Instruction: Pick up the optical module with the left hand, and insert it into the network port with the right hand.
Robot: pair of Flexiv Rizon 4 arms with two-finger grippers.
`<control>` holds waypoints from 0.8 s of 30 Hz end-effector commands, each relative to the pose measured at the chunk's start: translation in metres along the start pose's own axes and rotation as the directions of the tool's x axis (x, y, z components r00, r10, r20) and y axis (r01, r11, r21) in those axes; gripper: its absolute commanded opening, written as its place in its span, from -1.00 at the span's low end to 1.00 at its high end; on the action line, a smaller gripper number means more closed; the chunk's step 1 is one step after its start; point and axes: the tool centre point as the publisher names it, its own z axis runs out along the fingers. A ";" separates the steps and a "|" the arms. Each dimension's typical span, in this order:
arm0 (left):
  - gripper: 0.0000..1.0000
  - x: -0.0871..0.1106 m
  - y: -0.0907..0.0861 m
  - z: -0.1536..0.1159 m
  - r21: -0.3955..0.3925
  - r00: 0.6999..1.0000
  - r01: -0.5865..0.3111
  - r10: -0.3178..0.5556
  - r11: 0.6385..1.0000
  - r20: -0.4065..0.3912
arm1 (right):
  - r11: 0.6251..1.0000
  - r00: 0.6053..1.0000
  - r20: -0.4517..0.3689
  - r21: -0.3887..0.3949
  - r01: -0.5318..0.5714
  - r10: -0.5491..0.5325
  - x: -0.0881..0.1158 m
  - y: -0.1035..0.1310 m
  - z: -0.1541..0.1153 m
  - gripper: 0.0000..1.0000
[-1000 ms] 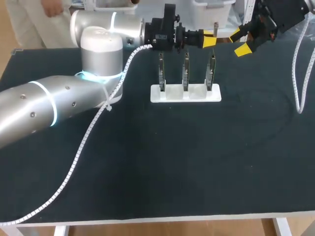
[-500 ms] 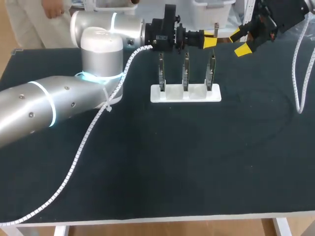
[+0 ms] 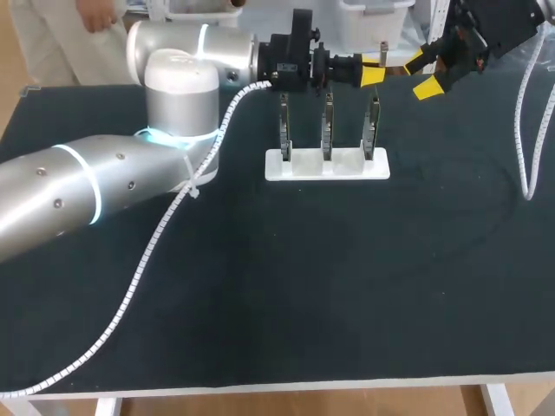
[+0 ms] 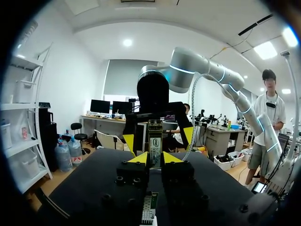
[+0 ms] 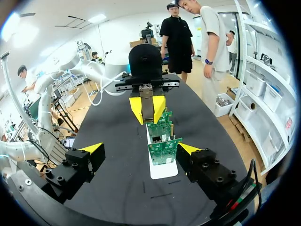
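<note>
The optical module [image 3: 392,69], a slim metal bar with a label, is held upright above the table's back edge, and my left gripper [image 3: 371,73] is shut on it. In the left wrist view the module [image 4: 154,142] stands between the yellow tips of the left gripper [image 4: 154,159]. My right gripper [image 3: 422,74] hangs open just past the module, facing it. Its own view shows the right gripper [image 5: 141,149] spread wide, with the module [image 5: 147,106] and the left gripper ahead. Three green network boards [image 3: 328,130] stand upright in a white rack [image 3: 326,166] below the left gripper.
A white spiral cable [image 3: 523,139] hangs down over the table's right side. Another spiral cable [image 3: 139,269] runs along my left arm to the front left edge. Dark tabletop [image 3: 347,286] spreads in front of the rack.
My left arm has edged slightly to the right with the module in its grip. The right arm has not moved.
</note>
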 end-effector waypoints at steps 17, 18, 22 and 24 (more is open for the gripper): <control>-1.00 0.000 0.001 0.000 0.003 1.000 -0.004 0.004 1.000 -0.002 | 1.000 1.000 0.000 0.007 0.000 0.000 0.000 0.003 0.000 1.00; -1.00 0.000 0.001 0.000 0.003 1.000 -0.004 0.004 1.000 -0.002 | 1.000 1.000 0.000 0.007 0.000 0.000 0.000 0.003 0.000 1.00; -1.00 0.000 0.001 0.000 0.003 1.000 -0.004 0.004 1.000 -0.002 | 1.000 1.000 0.000 0.007 0.000 0.000 0.000 0.003 0.000 1.00; -1.00 0.000 0.001 0.000 0.003 1.000 -0.004 0.004 1.000 -0.002 | 1.000 1.000 0.004 0.012 0.005 -0.005 -0.003 0.002 -0.001 1.00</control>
